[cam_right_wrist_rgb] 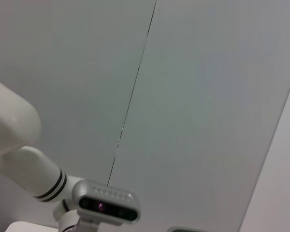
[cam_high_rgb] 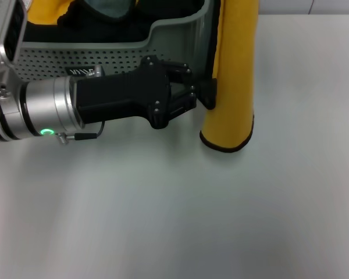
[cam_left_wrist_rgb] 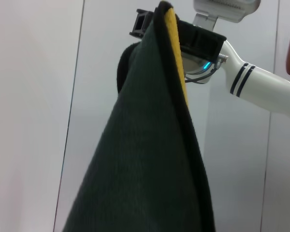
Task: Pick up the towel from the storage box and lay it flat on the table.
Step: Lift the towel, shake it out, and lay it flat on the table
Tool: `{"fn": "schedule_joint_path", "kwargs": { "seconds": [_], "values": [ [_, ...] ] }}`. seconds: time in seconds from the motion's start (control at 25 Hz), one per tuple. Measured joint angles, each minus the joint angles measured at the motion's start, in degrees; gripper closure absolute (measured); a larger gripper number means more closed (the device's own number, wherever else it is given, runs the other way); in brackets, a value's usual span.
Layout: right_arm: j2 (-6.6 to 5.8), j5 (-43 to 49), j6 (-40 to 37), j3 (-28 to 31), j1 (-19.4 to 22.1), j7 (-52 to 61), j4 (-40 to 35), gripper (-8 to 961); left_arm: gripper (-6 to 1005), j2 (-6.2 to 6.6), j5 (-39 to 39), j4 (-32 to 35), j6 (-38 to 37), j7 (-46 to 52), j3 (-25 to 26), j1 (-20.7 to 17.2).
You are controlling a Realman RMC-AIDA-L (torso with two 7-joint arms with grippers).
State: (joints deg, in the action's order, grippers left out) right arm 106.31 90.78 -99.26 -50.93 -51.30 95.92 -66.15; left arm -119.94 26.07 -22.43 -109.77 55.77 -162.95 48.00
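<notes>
**Sam:** White smooth table (cam_high_rgb: 163,221) fills most of my head view. What do you see?

**Me:** I see the mustard-yellow towel with thin black edging (cam_high_rgb: 235,75) hanging down beside the grey-green dotted plastic storage box (cam_high_rgb: 174,35). Its bottom end hangs just above the table. My left gripper (cam_high_rgb: 206,94) pinches its edge from the side.

**Sam:** And the right gripper (cam_left_wrist_rgb: 157,19)?

**Me:** High up, clamped on the towel's top.

**Sam:** What could go wrong?

**Me:** I think it could land bunched up, or catch the box.

**Sam:** Any writing?

**Me:** A black label with white marks (cam_high_rgb: 84,72). I can't read it.
</notes>
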Motion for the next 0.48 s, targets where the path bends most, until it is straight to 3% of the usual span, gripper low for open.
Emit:
{"fn": "schedule_joint_path", "kwargs": {
  "seconds": [0.48],
  "values": [
    [0.22,0.12,2.41,-0.14,-1.26,1.32,-0.03,928,845,-0.03,2.05,5.04,7.08,-1.34,0.0,-2.29]
  ]
}}
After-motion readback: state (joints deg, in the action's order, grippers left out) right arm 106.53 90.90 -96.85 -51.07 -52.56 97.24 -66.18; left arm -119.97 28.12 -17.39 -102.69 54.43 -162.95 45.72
